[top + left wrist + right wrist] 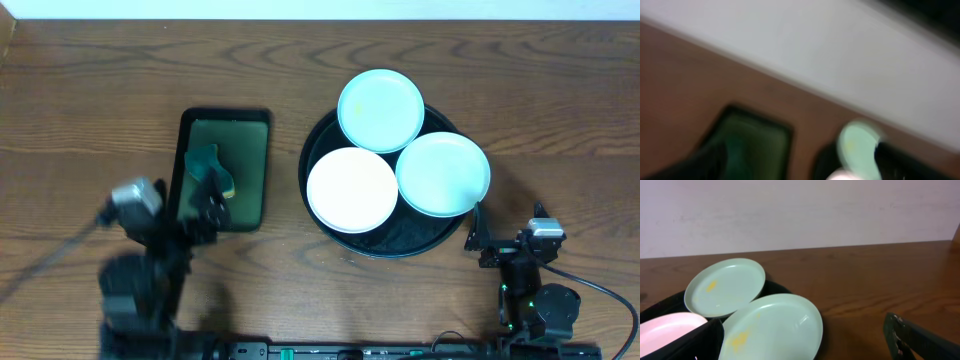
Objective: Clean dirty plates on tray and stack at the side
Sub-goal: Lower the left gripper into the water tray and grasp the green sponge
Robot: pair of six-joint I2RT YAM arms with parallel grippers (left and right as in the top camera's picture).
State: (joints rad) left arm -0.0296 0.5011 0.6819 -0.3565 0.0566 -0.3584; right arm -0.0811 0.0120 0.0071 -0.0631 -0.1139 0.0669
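Note:
The round black tray holds three plates: a mint-blue plate at the back, a white-pinkish plate at front left and a pale green plate at right. In the right wrist view the pale green plate and the mint-blue plate show yellow stains, and the pinkish plate is at the left edge. My right gripper is open and empty just off the tray's front right rim. My left gripper is blurred over the green tray's front; its jaws are open and empty.
A rectangular black-rimmed green tray lies left of the round tray, with a dark teal sponge on it. The left wrist view is blurred; it shows the green tray and the mint-blue plate.

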